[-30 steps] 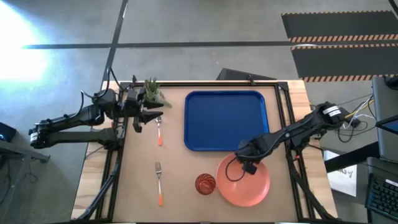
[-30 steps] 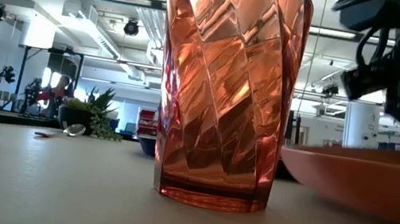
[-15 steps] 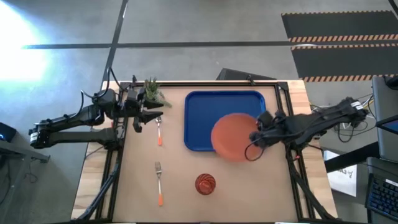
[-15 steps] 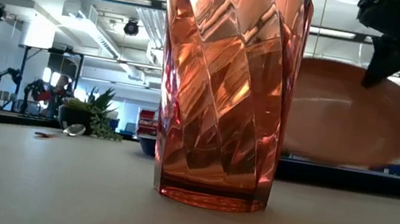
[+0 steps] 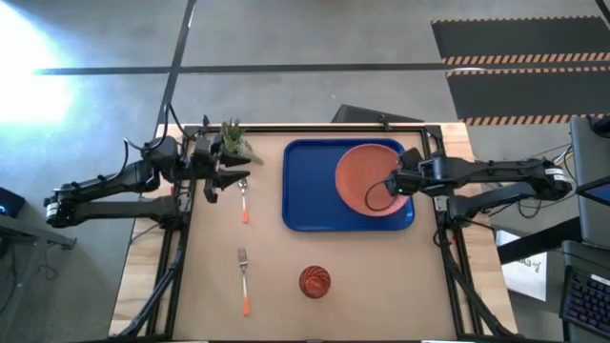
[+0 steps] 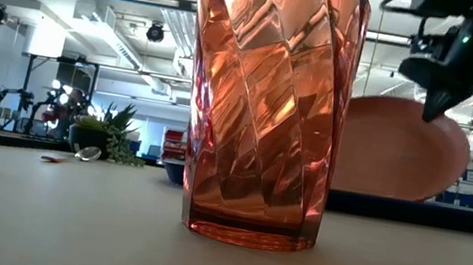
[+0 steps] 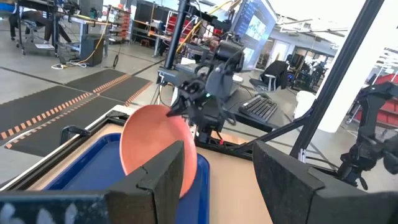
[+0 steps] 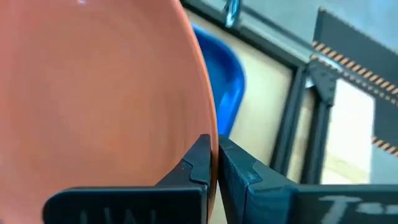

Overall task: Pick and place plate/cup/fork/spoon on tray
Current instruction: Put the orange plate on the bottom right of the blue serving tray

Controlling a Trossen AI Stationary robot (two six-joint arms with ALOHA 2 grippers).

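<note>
At the far left of the counter (image 5: 286,314) the left gripper (image 5: 235,178) is waiting with its fingers spread and nothing between them, just beside the small potted plant (image 5: 233,139). The spoon (image 5: 244,201) is lying just right of it, and nearer, well apart, the fork (image 5: 244,280); both are slim and light, lying flat, so they are probably best taken across the orange handle, where metal will not be slipping between the pads. The cup (image 5: 315,280) is standing upright near the front edge, right of the fork; it is looking rigid and faceted, and a pinch over its rim wall is seeming the safest hold. Further right and farther back, the tray (image 5: 303,191) is carrying the plate (image 5: 367,179) over its right half; in the low view the plate is tilting steeply, and whether its lower edge is already touching the tray is hard to tell. The right gripper (image 5: 402,181) is pinching the plate's right rim, fingers pressed together on the thin edge as its wrist view shows. The plate is appearing stiff, smooth and fairly light, so a rim pinch is working, though held at one edge it is likely to swing or slip.
</note>
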